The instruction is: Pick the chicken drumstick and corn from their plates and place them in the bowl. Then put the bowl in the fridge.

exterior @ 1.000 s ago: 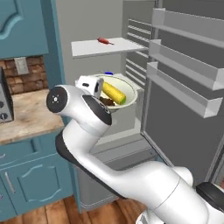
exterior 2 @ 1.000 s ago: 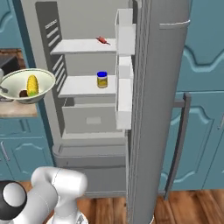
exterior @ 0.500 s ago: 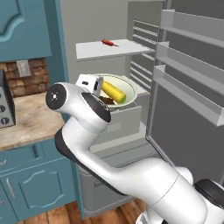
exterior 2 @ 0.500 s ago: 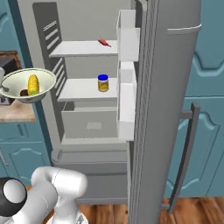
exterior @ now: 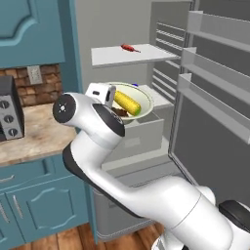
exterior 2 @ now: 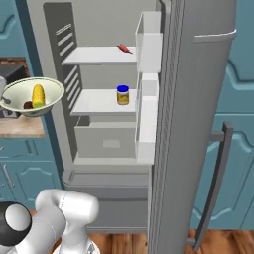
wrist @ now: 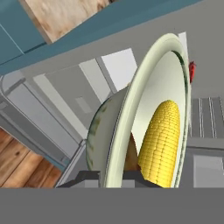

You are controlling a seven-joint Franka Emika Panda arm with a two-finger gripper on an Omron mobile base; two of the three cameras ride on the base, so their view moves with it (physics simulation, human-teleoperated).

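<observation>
Glossy pale cream-green bowl [exterior 2: 32, 95], wide and shallow with a flared rim, carried in the air in front of the open fridge [exterior 2: 193, 99], left of its shelves. Inside: bumpy bright yellow corn [exterior 2: 38, 95] and, beside it, a small dark brown lumpy chicken drumstick [exterior 2: 28, 105]. Tool [exterior: 110, 96] clenched on the bowl's near rim, one finger inside, one outside. Smooth grey steel fridge walls; flat white shelves. Small red item [exterior 2: 123, 48] on the top shelf, blue-lidded jar [exterior 2: 122, 95] on the middle shelf, bare shelf to the jar's left. Speckled tan worktop [exterior: 29, 139] below and left of the bowl.
</observation>
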